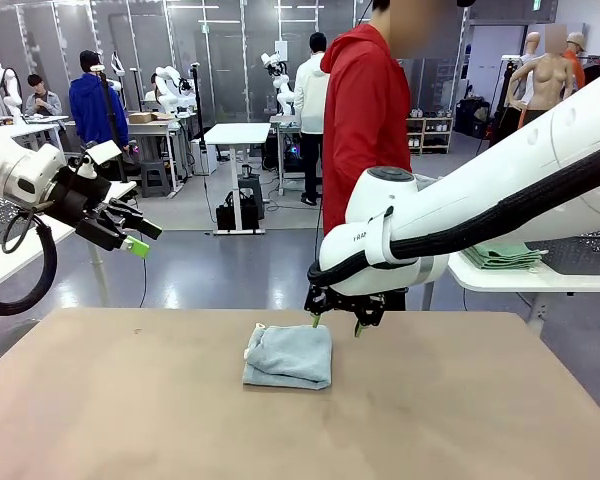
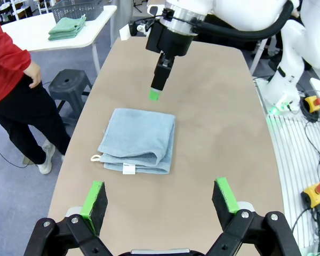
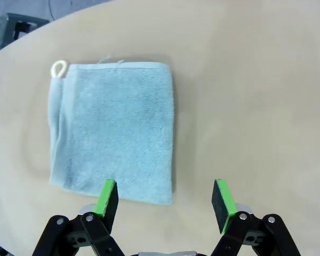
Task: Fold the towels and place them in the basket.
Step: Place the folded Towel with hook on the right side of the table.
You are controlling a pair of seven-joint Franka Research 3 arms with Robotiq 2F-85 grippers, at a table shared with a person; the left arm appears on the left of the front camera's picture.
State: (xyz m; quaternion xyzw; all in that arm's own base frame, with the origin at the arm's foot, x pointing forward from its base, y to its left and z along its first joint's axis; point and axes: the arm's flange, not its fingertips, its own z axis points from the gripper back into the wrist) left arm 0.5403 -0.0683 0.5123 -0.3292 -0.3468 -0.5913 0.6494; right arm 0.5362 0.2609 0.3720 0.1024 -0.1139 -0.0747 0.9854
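We are holding our left gripper (image 2: 160, 199) spread wide over one end of the table (image 2: 229, 128); the folded towel (image 2: 141, 140) is lying mid-table, our right gripper (image 2: 155, 95) hanging just past its far edge.

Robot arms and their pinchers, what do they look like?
The left arm and right arm are smooth, round white tubes with thick black cables running alongside. The left gripper and right gripper are black, each with two fingers tipped with bright green pads.
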